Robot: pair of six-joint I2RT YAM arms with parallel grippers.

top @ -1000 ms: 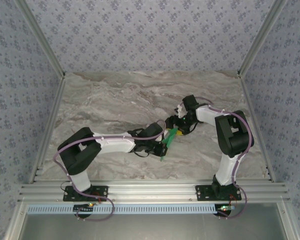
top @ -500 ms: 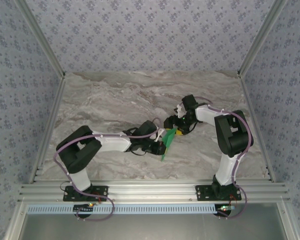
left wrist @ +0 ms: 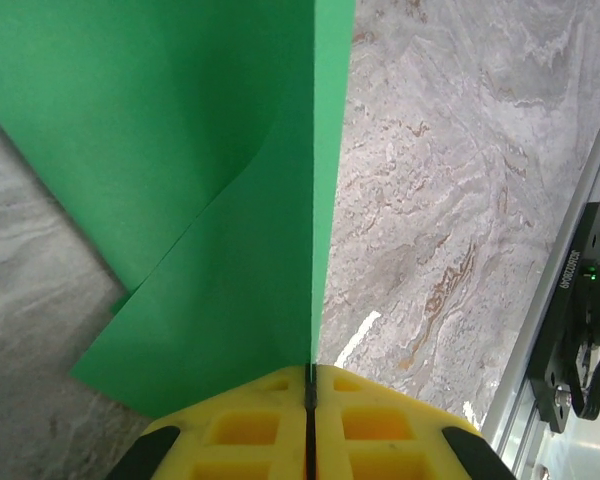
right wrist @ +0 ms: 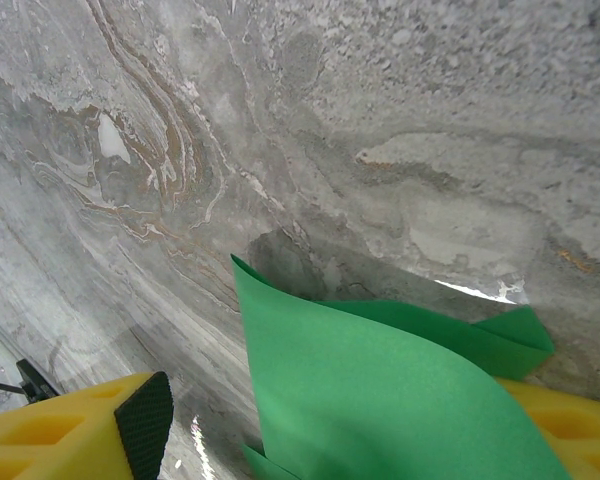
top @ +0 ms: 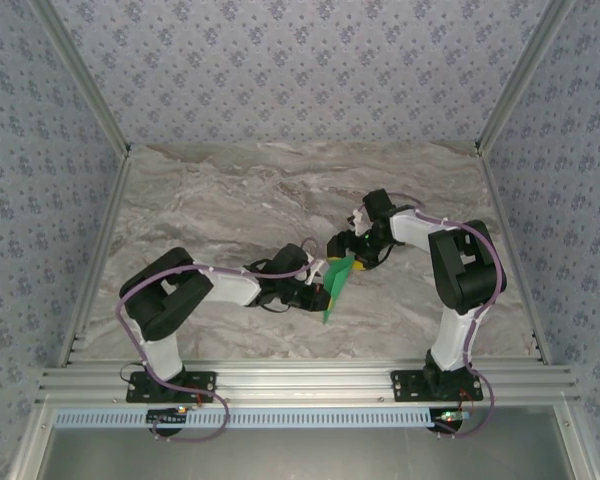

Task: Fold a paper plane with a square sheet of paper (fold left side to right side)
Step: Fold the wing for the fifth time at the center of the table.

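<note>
The square sheet of paper (top: 335, 288) is bright green, folded over and held up on edge above the marble table, right of centre. My left gripper (top: 318, 292) is shut on its lower edge. In the left wrist view the yellow fingers (left wrist: 250, 425) meet with the paper (left wrist: 180, 200) pinched in the seam of the left gripper (left wrist: 310, 374). My right gripper (top: 348, 258) stands open at the sheet's far end. In the right wrist view the curved paper (right wrist: 380, 400) lies between the wide-apart fingers and covers most of the right finger (right wrist: 580, 425); the left pad (right wrist: 145, 420) is clear of it.
The marble tabletop (top: 230, 200) stretches bare to the left and back. An aluminium rail (top: 300, 380) runs along the near edge, also seen as the rail (left wrist: 580, 300) in the left wrist view. Wallpapered walls close in the sides and back.
The left arm turned its wrist a little, so the paper now shows a broader green face instead of a thin strip. The right arm has barely moved.
</note>
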